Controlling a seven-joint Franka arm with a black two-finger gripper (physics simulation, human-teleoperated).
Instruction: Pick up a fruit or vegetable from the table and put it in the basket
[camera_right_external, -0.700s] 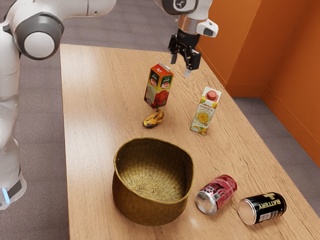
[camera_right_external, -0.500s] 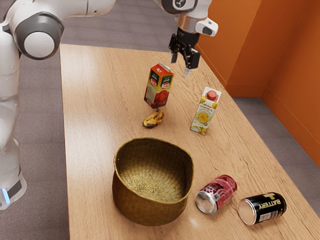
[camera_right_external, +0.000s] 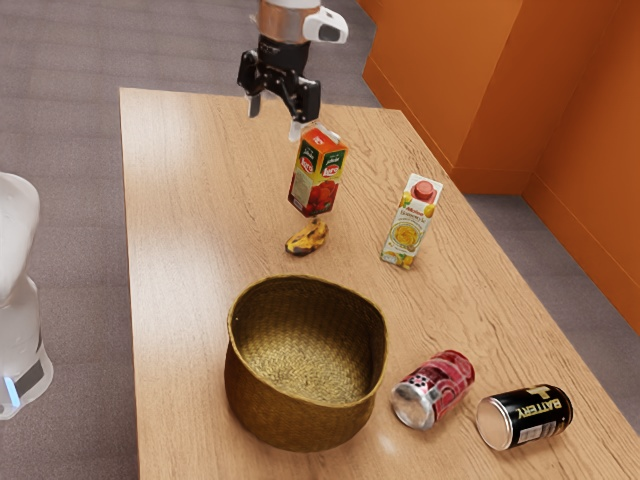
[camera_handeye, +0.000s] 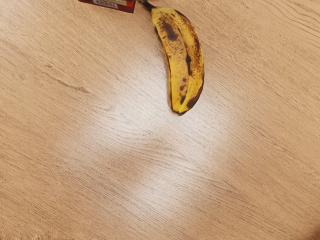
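1. Exterior view: my fingers (camera_right_external: 308, 102) stand wide apart and empty, high over the table (camera_right_external: 190, 240), pointing down. I judge that this spread suits lowering around the fruit.

2. The banana (camera_right_external: 307, 238) lies on the table, outside the basket (camera_right_external: 300, 420), its stem end near the foot of the red carton (camera_right_external: 319, 180). That closeness asks me to grip its middle, across its width, lest I knock the carton.

3. The basket stands upright, mouth up, ready for a drop from above.

4. "BATTERY" reads clearly on the black can (camera_right_external: 527, 416), which lies on its side. The red can (camera_right_external: 433, 389) beside it is tipped too, its lettering unreadable to me. Both the red carton and the pale carton (camera_right_external: 410, 222) stand upright; I cannot make out their brand names surely.
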